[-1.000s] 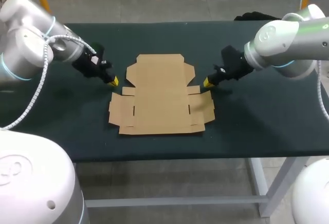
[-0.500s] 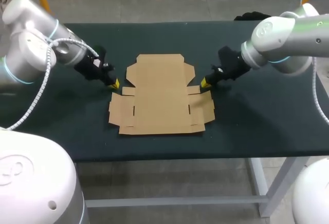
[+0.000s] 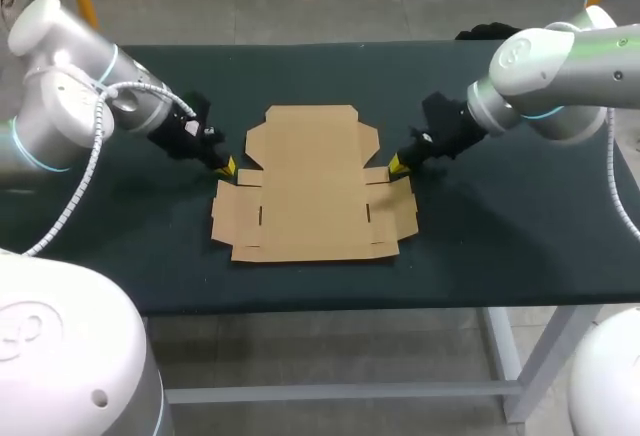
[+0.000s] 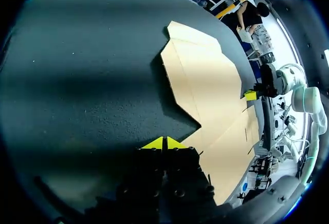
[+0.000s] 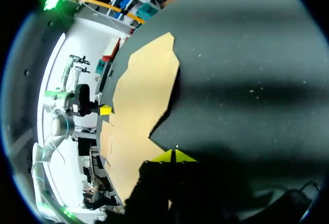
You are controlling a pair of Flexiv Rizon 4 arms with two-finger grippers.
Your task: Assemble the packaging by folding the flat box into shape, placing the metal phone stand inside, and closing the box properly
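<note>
A flat brown cardboard box blank (image 3: 312, 184) lies unfolded in the middle of the dark table (image 3: 500, 236). My left gripper (image 3: 227, 166) is shut and empty, its yellow tips at the blank's left edge beside the side flap. My right gripper (image 3: 396, 164) is shut and empty too, at the blank's right edge near the notch above the right flap. In the left wrist view the shut tips (image 4: 164, 144) sit just short of the cardboard (image 4: 205, 80), with the other gripper (image 4: 250, 95) across it. In the right wrist view the tips (image 5: 174, 155) are next to the cardboard (image 5: 139, 100). No phone stand is in view.
A dark object (image 3: 492, 31) rests at the table's far right edge. Bare table surface lies on both sides of the blank and along the front edge.
Both grippers have moved inward and down toward the blank's side edges, the left one rightward, the right one leftward. The cardboard has not shifted.
</note>
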